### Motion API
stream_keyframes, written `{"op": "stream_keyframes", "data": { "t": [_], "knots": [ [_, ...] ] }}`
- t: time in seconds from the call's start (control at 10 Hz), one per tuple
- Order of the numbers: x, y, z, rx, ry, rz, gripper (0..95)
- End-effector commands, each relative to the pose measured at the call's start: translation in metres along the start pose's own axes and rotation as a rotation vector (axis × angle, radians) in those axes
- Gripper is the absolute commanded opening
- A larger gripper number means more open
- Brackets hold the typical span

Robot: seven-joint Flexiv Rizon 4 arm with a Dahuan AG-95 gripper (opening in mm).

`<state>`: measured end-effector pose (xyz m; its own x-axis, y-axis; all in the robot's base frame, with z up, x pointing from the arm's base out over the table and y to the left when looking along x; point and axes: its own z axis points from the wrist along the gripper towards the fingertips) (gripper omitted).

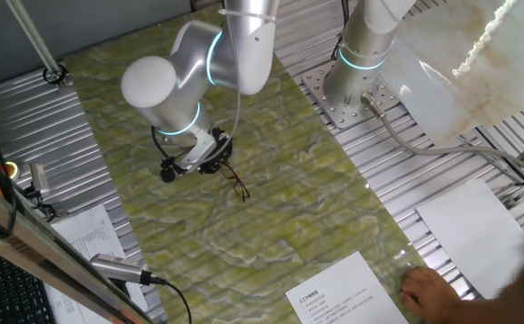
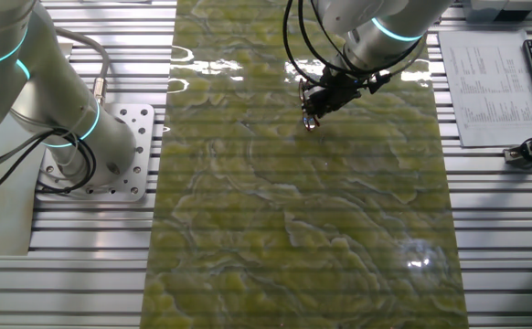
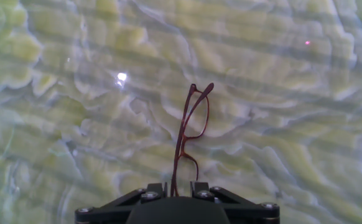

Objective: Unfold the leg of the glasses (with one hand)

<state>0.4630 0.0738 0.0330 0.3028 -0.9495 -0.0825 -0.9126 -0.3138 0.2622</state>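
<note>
The glasses [image 3: 190, 134], thin reddish-brown wire with clear lenses, stick out from between my fingers in the hand view, seen edge-on over the green marbled mat. In one fixed view the glasses [image 1: 237, 183] hang just past the black gripper [image 1: 215, 160]. In the other fixed view the gripper [image 2: 321, 99] sits near the mat's far end, with a glint of the glasses [image 2: 311, 121] below it. The gripper [image 3: 180, 186] is shut on the near end of the glasses. Whether the leg is folded cannot be told.
A second arm's base [image 1: 352, 81] is bolted at the mat's far right corner. A printed sheet [image 1: 338, 297] lies at the mat's near edge, with a bare human hand [image 1: 429, 290] beside it. Another paper [image 2: 485, 78] and cables lie on the slatted table.
</note>
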Motion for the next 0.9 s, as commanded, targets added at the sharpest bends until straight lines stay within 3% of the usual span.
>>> {"op": "stream_keyframes", "data": {
  "t": [0.1, 0.2, 0.9],
  "knots": [
    [0.0005, 0.0003, -0.0001, -0.001, -0.001, 0.003, 19.0],
    [0.0005, 0.0003, -0.0001, -0.001, 0.000, 0.004, 0.0],
    [0.0003, 0.0006, -0.0011, 0.001, -0.013, 0.018, 0.0]
  ]
}}
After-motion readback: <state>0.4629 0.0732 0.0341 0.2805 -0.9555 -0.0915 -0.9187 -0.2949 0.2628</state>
